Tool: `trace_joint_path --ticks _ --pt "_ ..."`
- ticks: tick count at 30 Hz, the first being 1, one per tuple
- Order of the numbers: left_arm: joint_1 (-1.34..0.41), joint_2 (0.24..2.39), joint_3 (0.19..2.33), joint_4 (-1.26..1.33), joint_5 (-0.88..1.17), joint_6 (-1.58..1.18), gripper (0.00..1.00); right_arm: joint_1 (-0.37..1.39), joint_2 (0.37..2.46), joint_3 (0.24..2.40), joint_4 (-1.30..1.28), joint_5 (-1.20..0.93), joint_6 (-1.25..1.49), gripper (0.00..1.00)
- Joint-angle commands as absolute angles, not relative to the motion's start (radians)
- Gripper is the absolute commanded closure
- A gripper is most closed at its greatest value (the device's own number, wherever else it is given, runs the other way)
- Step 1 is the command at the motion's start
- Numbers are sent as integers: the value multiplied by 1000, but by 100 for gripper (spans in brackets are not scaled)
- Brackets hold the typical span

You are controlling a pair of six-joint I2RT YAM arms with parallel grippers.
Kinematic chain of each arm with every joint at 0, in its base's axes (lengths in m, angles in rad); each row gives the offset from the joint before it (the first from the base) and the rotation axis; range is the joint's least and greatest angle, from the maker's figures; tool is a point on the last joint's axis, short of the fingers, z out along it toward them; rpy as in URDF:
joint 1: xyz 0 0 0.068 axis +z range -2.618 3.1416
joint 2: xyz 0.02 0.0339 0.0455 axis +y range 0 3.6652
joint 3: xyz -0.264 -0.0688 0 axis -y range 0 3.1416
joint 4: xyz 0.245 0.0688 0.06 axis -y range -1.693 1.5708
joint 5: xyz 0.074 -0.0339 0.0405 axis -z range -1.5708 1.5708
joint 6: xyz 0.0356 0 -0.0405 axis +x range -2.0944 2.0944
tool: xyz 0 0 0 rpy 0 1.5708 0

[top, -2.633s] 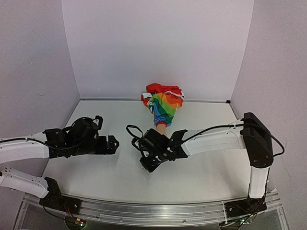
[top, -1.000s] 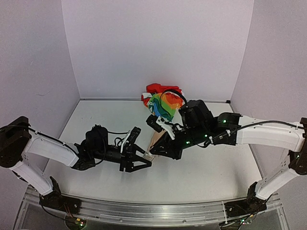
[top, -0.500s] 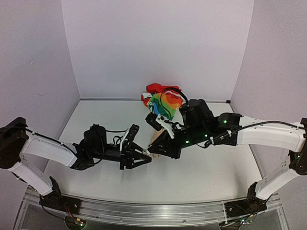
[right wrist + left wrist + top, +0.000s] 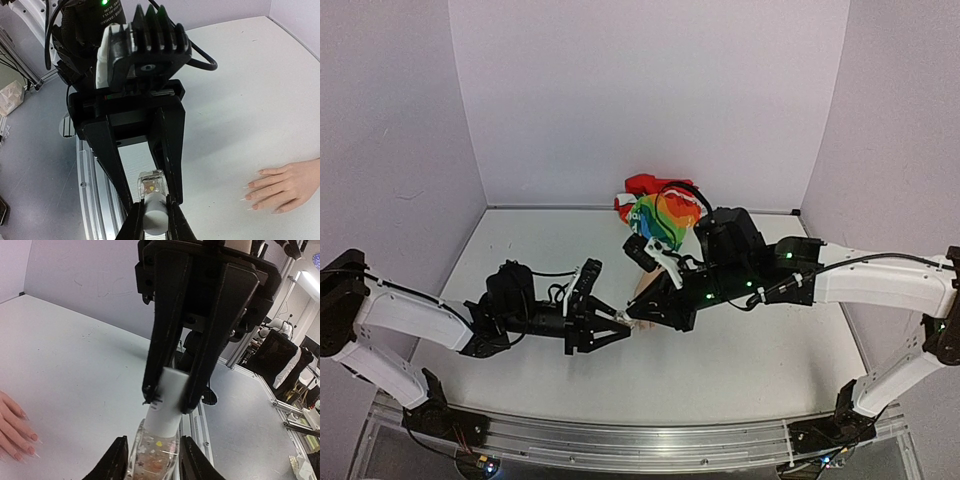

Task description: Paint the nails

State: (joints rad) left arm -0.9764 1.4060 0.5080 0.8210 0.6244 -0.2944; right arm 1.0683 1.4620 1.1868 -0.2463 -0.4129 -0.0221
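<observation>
Black fingers of the left gripper (image 4: 619,326) clamp a small clear glitter-flecked bottle (image 4: 152,456) while the right gripper (image 4: 639,322) pinches its white cylindrical cap (image 4: 167,402), both arms stretched low over the worktop's (image 4: 750,372) middle, near the pale fake hand's (image 4: 289,182) nails (image 4: 250,185).

No text, label, brand, number or sign could be read in any of the three views, except the white print on a black motor housing, with the brand DAMIAO.
</observation>
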Motion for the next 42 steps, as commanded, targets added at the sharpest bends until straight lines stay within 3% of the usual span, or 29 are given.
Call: trace_joint_path --ticks 1,8,9,13,15,20,25,33,42 --pt "-982 1363 511 888 632 -297 73 1068 1444 1179 -215 -378 -21 100" --pt "-990 1353 525 852 555 -256 92 1068 1451 1189 -207 -347 29 96" --pt "-996 1341 523 838 507 -237 95 1068 1452 1188 -206 -312 57 88" --pt "-1058 1289 533 740 250 -98 100 1068 1450 1188 -192 -172 194 23" --pt "-1074 1284 532 746 143 -56 100 1068 1455 1199 -190 -97 276 3" --pt "-1108 1304 530 822 -146 13 100 1067 1421 1209 -196 190 456 2" --pt "-1126 1364 560 886 -338 89 100 1063 1468 1345 -282 75 452 2" --pt "-1152 1442 600 1019 -456 134 100 1057 1615 1541 -366 61 589 22" --pt "-1156 1457 630 1008 -454 129 100 1067 1700 1617 -366 75 574 49"
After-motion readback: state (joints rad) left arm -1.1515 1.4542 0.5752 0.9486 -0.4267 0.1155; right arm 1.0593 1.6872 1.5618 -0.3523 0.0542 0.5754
